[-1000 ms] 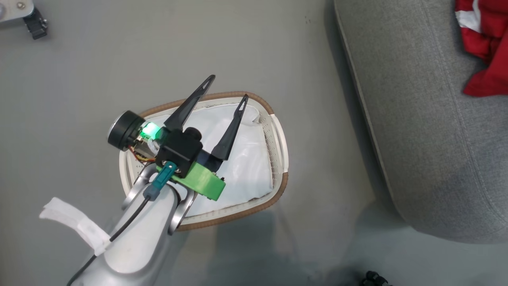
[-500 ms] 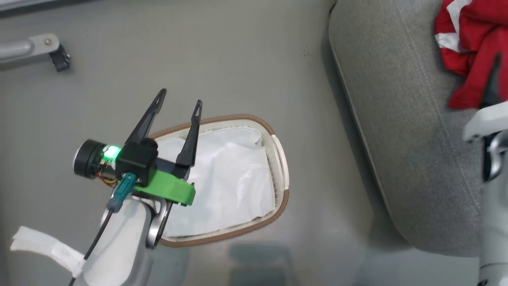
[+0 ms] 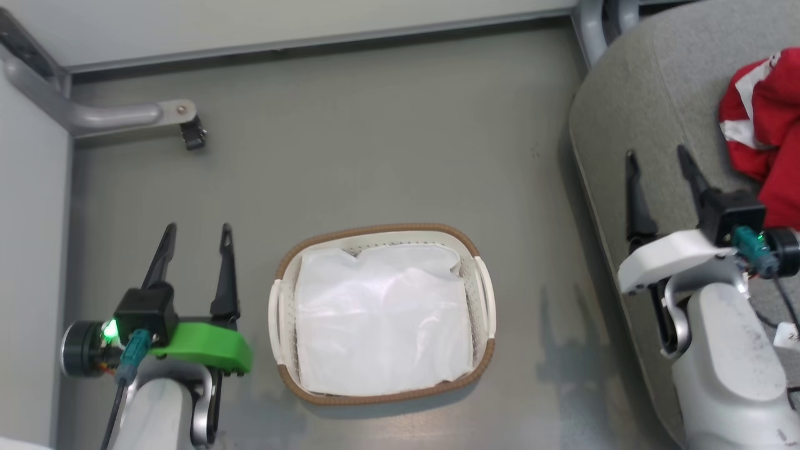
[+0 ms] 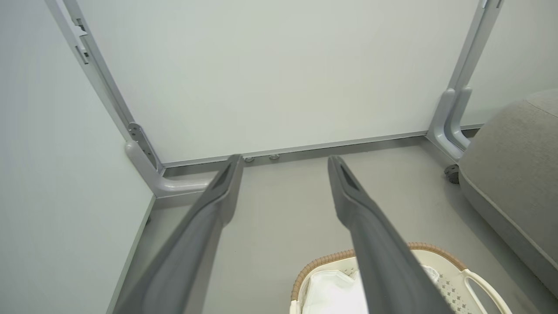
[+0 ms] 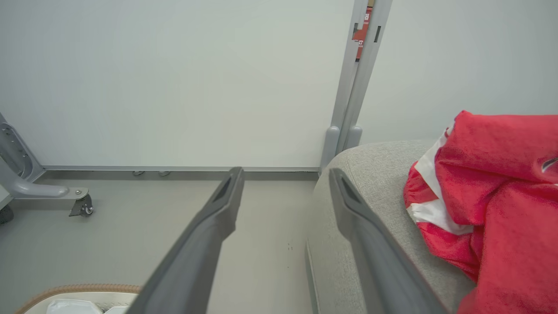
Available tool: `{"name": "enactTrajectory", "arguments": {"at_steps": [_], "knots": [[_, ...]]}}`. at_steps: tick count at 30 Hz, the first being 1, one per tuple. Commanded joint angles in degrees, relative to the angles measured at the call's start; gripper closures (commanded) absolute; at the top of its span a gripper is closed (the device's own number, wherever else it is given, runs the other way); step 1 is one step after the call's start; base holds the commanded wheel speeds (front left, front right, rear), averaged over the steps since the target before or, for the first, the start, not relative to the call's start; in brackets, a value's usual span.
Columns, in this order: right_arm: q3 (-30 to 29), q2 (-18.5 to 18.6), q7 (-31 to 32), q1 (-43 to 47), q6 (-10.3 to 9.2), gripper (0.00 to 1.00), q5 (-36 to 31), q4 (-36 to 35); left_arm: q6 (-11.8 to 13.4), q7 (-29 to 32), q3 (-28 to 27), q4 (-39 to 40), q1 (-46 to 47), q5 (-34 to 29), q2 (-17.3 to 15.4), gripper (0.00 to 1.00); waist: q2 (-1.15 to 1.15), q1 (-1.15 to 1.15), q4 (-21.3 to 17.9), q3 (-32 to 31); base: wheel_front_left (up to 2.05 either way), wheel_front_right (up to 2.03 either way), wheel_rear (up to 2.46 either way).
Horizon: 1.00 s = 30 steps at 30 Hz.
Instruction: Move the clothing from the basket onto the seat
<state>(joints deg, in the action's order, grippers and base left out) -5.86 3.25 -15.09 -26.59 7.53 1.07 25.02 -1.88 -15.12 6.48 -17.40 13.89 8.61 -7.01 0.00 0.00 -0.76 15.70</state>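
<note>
Two grippers sit nearest the robot, one at each side. The left gripper [image 3: 198, 228] hangs over the grey-green floor [image 3: 375, 144] just beside the basket's left handle. Its two dark fingers are spread moderately wide, with bare floor between them, and it grips nothing. The right gripper [image 3: 655, 153] is over the seat, near its left edge. Its fingers are parted about as far, and nothing is held or touched by the tips.

Between the two arms stands one oval laundry basket [image 3: 375, 229] on the floor, well apart from the seat. One white cloth liner [image 3: 381, 319] is crumpled across its inside.

Further right, one heap of red clothing [image 3: 765, 119] with white panels lies on the grey seat cushion, close beside the right gripper's wrist (how many garments are bundled in it cannot be told). The fingertips are clear of it.

Farthest off, one grey frame leg with a caster [image 3: 192, 134] stands on the floor, and behind it are the pale wall panels [image 4: 279, 78]
</note>
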Motion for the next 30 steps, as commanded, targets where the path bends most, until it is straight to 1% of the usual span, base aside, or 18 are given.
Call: {"name": "enactTrajectory", "arguments": {"at_steps": [1,6,9,16,20,23,26,27,30], "knots": [[0.7,0.0,-0.1,1.9,-0.08,0.0,0.5,-0.5,0.4,0.0,-0.9,-0.7,-1.9,-0.7,0.1,0.0,0.0,0.0,3.2,-3.8,0.0,0.0,0.0],[3.0,-0.1,-0.1,5.8,-0.08,0.0,1.7,-1.9,0.9,0.0,-4.5,-1.1,-4.5,-1.6,0.7,0.0,0.0,0.0,3.9,-6.2,0.0,0.0,0.0],[4.5,-0.2,-0.1,8.3,-0.08,0.0,3.0,-2.3,0.7,0.0,-6.0,-2.3,-6.5,-2.1,1.3,0.0,0.0,0.0,3.8,-7.7,0.0,0.0,0.0],[7.1,-0.2,-0.1,13.5,-0.08,0.0,5.3,-2.4,-0.2,0.0,-8.3,-2.2,-10.3,-2.6,2.6,0.0,0.0,0.0,3.5,-10.3,0.0,0.0,0.0],[7.5,-0.2,-0.1,15.1,-0.08,0.0,6.4,-2.3,-1.9,0.0,-9.1,-2.2,-11.6,-1.8,3.3,0.0,0.0,0.0,3.2,-11.1,0.0,0.0,0.0],[8.0,-0.2,-0.1,15.8,-0.08,0.0,6.7,-2.2,-3.6,0.0,-8.4,-2.4,-12.2,-1.2,3.5,0.0,0.0,0.0,3.0,-11.4,0.0,0.0,0.0],[8.6,-0.2,-0.1,15.8,-0.08,0.0,7.1,-2.6,-4.5,0.0,-8.3,-2.5,-12.6,-0.4,3.5,0.0,0.0,0.0,2.9,-11.5,0.0,0.0,0.0],[8.7,-0.2,-0.1,15.8,-0.08,1.0,7.2,-2.8,-4.6,0.0,-8.2,-2.4,-12.5,-0.7,3.6,1.0,0.0,0.0,2.9,-11.5,0.0,0.0,0.0],[8.6,-0.7,0.1,15.8,0.0,1.0,7.0,-1.4,-4.5,0.1,-8.3,-3.9,-11.6,-0.8,4.1,1.0,0.0,0.0,2.9,-11.6,0.0,0.0,0.0]]}}
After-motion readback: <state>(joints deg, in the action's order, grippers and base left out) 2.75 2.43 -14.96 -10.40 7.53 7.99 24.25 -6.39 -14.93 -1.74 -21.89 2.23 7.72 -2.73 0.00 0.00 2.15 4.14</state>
